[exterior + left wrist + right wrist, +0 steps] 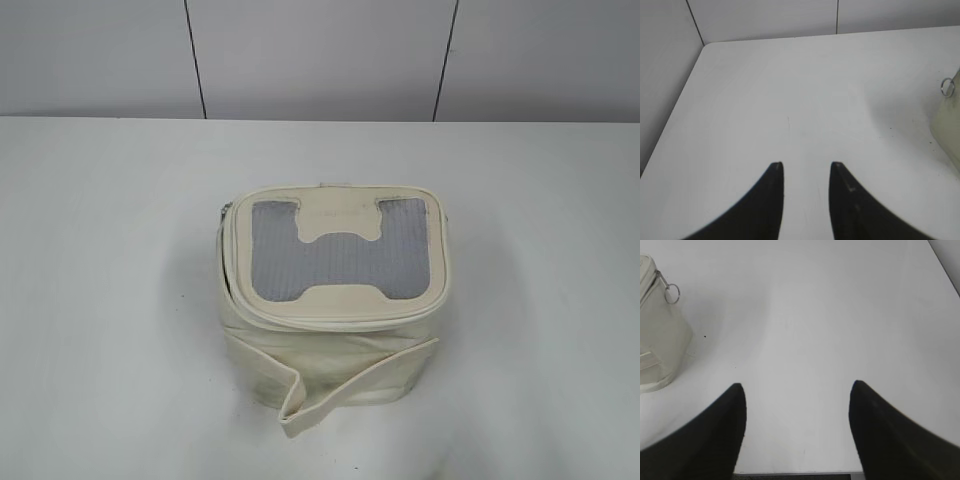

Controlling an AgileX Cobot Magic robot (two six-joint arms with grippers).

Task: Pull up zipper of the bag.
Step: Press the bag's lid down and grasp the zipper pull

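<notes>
- Zipper (232,262) is running round the lid of the bag (335,300), which is sitting mid-table (100,300).
- Left gripper (806,167) is hovering left of it, jaws slightly parted.
- Right gripper (797,390) is hovering right, jaws spread wide.

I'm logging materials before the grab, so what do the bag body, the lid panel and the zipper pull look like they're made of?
The bag looks like soft cream faux leather or coated fabric: smooth, faintly creased. Its lid panel reads as grey mesh, a fine woven texture. The ring pull appears to be shiny silver metal.
</notes>
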